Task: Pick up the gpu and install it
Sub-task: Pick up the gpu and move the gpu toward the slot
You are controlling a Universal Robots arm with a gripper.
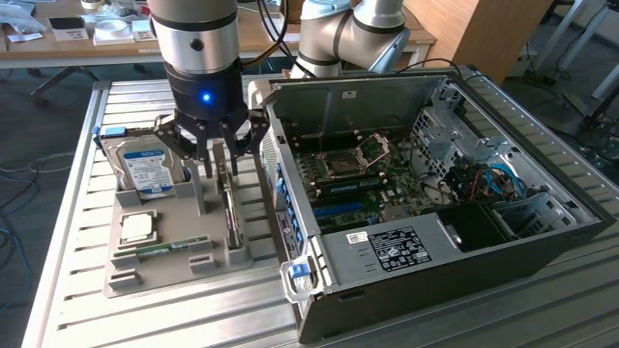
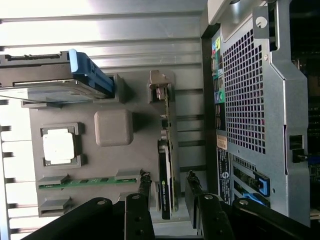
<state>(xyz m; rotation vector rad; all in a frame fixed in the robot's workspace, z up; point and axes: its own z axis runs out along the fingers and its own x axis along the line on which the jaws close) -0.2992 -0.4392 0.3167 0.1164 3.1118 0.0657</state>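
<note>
The gpu (image 1: 231,214) stands on its long edge in a slot of the grey holder tray (image 1: 179,217), on the side nearest the computer case. In the wrist view the gpu (image 2: 165,150) appears edge-on, with its black fan housing toward the gripper. My gripper (image 1: 220,161) hangs above about the middle of the card. Seen from the wrist, the gripper (image 2: 168,181) is open, with its fingers (image 2: 145,182) straddling the card and a gap on each side. Nothing is held.
The tray also holds a silver hard drive (image 1: 145,170) with a blue clip, a processor chip (image 1: 138,227) and a green memory stick (image 1: 159,250). The open computer case (image 1: 435,188) lies just to the exterior view's right, with its motherboard (image 1: 358,185) exposed. A slatted metal table (image 1: 68,290) carries everything.
</note>
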